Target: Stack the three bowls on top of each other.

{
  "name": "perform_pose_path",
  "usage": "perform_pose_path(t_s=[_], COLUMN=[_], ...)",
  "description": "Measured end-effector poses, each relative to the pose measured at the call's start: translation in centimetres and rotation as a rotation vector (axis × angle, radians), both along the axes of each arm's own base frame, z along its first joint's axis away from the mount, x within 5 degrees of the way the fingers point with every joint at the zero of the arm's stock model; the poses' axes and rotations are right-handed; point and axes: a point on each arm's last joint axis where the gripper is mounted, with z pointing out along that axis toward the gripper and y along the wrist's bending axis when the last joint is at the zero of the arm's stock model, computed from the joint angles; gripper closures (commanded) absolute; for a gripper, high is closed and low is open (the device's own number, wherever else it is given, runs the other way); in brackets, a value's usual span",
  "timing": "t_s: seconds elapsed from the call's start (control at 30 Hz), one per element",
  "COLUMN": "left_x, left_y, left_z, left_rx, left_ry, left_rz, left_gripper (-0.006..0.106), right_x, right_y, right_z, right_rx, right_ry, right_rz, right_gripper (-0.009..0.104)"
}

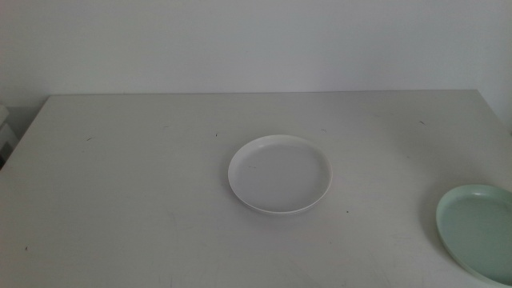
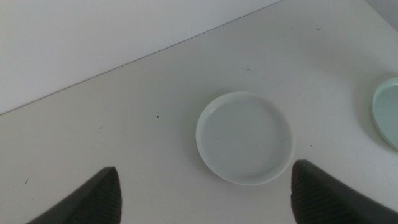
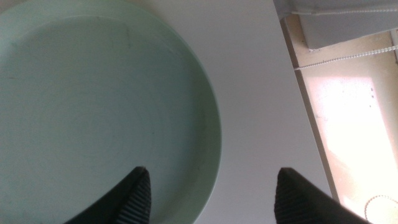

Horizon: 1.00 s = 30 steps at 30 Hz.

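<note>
A cream-white bowl (image 1: 279, 174) sits upright near the middle of the table, and the left wrist view shows it too (image 2: 245, 137). A pale mint green bowl (image 1: 480, 230) lies at the table's front right, cut off by the picture's edge; a sliver of it shows in the left wrist view (image 2: 388, 112). My left gripper (image 2: 205, 168) hangs open high above the table, on the near side of the white bowl. My right gripper (image 3: 212, 170) is half open, closing, and low over the mint bowl (image 3: 93, 106), one jaw over its inside and the other over bare table beyond its rim. Neither gripper appears in the middle view.
The table's right edge (image 3: 292, 93) runs close beside the mint bowl, with floor (image 3: 354, 124) and a beaded cord beyond it. A white wall (image 1: 256, 40) backs the table. Something white stands off the table's left side (image 1: 5, 128).
</note>
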Motion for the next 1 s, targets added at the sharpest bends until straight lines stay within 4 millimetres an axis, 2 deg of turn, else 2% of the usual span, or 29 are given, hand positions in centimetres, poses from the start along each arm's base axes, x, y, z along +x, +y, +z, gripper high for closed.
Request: perform_pose_path(t_s=[0.33, 0.47, 1.0], left_x=[0.0, 0.0, 0.0], left_y=[0.0, 0.0, 0.2], left_z=[0.0, 0.0, 0.0], left_rx=[0.003, 0.003, 0.016], left_ry=[0.000, 0.000, -0.002], left_rz=[0.002, 0.002, 0.010], left_gripper=[-0.005, -0.005, -0.005], right_x=[3.1, 3.9, 5.0], right_y=[-1.6, -2.0, -2.4], right_z=[-3.8, -4.7, -8.2], right_rx=[0.028, 0.019, 0.049], right_ry=[0.077, 0.065, 0.100], right_rz=[0.013, 0.012, -0.003], right_gripper=[0.051, 0.051, 0.055])
